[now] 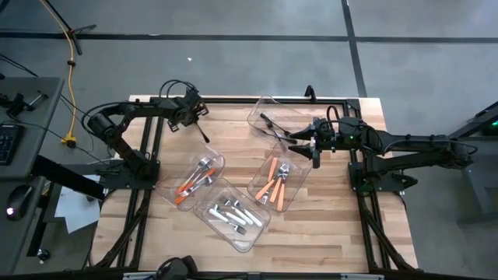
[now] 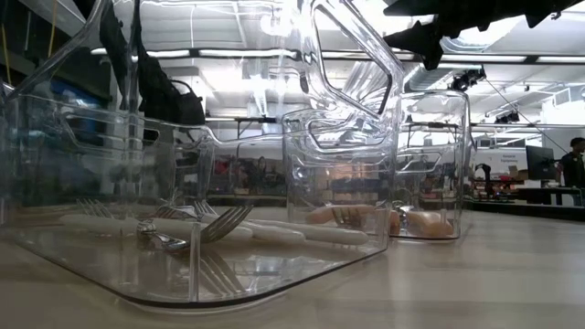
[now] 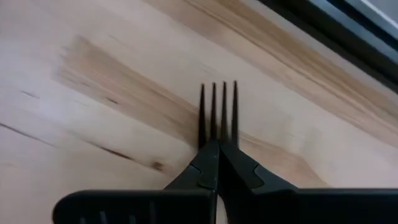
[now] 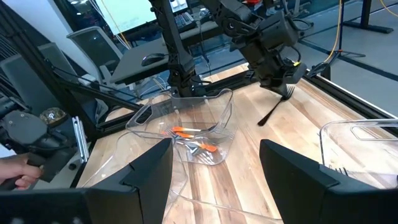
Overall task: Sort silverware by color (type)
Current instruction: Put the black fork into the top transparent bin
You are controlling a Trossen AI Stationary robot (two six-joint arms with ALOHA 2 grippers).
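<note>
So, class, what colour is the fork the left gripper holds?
All black fork; left wrist view shows it best.

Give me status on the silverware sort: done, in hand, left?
Done: white-handled pieces share one bin; another bin holds orange-handled ones. In hand: left gripper shut on a black fork. Left: that fork, to go with the black pieces in the far bin. Right gripper open, empty.

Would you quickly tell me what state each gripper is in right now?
Left gripper: shut on the black fork, above the table.
Right gripper: open, holding nothing, beside the far clear bin.
</note>
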